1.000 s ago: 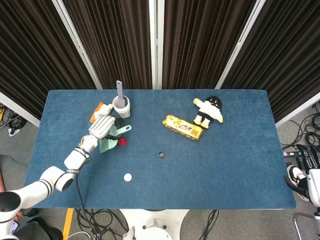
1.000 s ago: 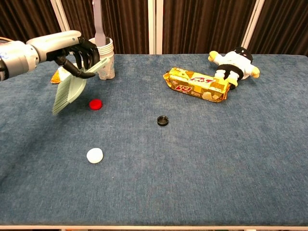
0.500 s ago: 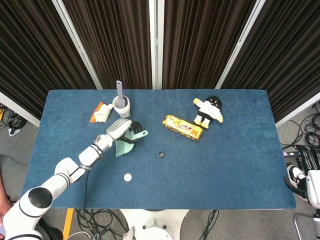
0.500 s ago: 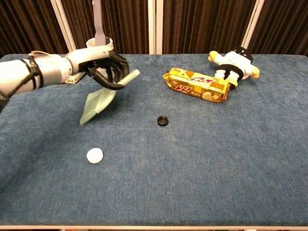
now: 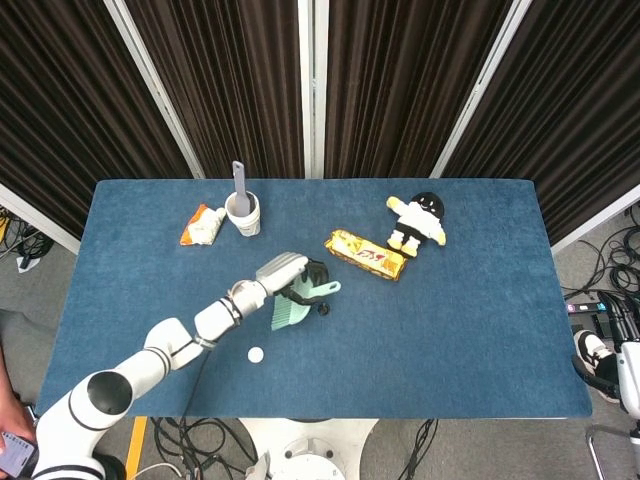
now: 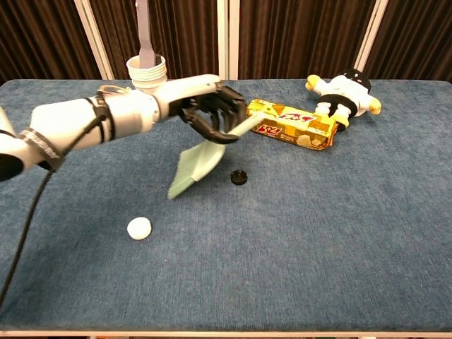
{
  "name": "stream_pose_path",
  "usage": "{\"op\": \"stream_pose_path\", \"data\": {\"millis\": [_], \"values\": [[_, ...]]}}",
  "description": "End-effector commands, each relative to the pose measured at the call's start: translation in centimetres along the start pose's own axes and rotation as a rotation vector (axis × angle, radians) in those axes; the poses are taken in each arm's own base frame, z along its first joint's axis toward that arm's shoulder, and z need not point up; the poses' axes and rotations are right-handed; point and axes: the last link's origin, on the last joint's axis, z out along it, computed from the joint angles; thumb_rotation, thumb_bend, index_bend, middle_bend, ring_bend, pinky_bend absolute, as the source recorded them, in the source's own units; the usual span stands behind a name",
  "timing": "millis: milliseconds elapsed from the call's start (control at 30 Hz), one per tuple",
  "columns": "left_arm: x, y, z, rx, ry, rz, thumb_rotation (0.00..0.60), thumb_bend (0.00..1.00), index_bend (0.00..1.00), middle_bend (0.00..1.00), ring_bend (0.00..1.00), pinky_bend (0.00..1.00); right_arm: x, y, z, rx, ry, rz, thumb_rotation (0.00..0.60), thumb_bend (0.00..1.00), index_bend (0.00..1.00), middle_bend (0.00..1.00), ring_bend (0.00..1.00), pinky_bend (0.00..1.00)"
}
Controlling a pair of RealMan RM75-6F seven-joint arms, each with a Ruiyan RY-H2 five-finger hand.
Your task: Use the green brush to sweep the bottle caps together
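My left hand (image 5: 288, 272) (image 6: 212, 113) grips the handle of the green brush (image 5: 289, 313) (image 6: 193, 167), whose bristles point down and to the left, near the table's middle. A black bottle cap (image 5: 323, 308) (image 6: 239, 177) lies just right of the bristles. Closer to the front edge, a white cap (image 5: 256, 354) (image 6: 139, 227) lies by itself. The red cap shows in neither view. My right hand is at the right edge of the head view.
At the back left stands a paper cup (image 5: 243, 213) (image 6: 147, 70) with a grey utensil in it, and an orange snack packet (image 5: 200, 225) lies beside it. A yellow biscuit packet (image 5: 365, 254) (image 6: 289, 123) and a plush toy (image 5: 420, 221) (image 6: 346, 92) lie at the back right.
My left hand has carried the brush rightward from beside the cup to just left of the black cap. The red cap, seen a second ago, is out of sight.
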Motion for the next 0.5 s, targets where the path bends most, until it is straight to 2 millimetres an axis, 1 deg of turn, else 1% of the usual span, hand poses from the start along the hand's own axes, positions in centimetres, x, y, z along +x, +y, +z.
{"op": "stream_pose_path", "data": {"millis": [33, 100, 167, 267, 367, 467, 500], "values": [[-1.4, 2.1, 1.2, -0.035, -0.027, -0.042, 0.600, 0.41, 0.55, 0.60, 0.47, 0.45, 0.0, 0.2, 0.0, -0.002, 0.000, 0.003, 0.600, 0.13, 0.01, 0.10, 0.00, 0.00], [-1.9, 3.2, 1.5, -0.059, -0.044, -0.051, 0.600, 0.41, 0.55, 0.60, 0.47, 0.45, -0.1, 0.3, 0.0, -0.003, -0.001, 0.005, 0.600, 0.13, 0.01, 0.10, 0.00, 0.00], [-2.0, 3.9, 1.8, -0.071, -0.048, -0.044, 0.600, 0.41, 0.55, 0.60, 0.47, 0.45, -0.1, 0.4, 0.0, -0.003, 0.000, 0.009, 0.600, 0.13, 0.00, 0.10, 0.00, 0.00], [-1.0, 4.4, 1.9, -0.076, -0.010, -0.052, 0.600, 0.41, 0.55, 0.60, 0.47, 0.43, -0.1, 0.5, 0.2, 0.006, 0.001, 0.013, 0.600, 0.13, 0.00, 0.10, 0.00, 0.00], [0.9, 4.0, 1.0, -0.062, 0.056, -0.047, 0.600, 0.41, 0.55, 0.60, 0.47, 0.42, -0.1, 0.5, 0.6, 0.021, 0.001, 0.010, 0.600, 0.13, 0.00, 0.10, 0.00, 0.00], [2.8, 2.9, -1.0, -0.023, 0.135, -0.058, 0.600, 0.41, 0.55, 0.60, 0.47, 0.42, -0.2, 0.5, 1.4, 0.040, -0.004, 0.010, 0.600, 0.13, 0.00, 0.10, 0.00, 0.00], [3.4, 2.5, -2.0, -0.002, 0.162, -0.062, 0.600, 0.41, 0.55, 0.60, 0.47, 0.42, -0.3, 0.3, 1.9, 0.055, -0.009, 0.010, 0.600, 0.13, 0.00, 0.10, 0.00, 0.00]]}}
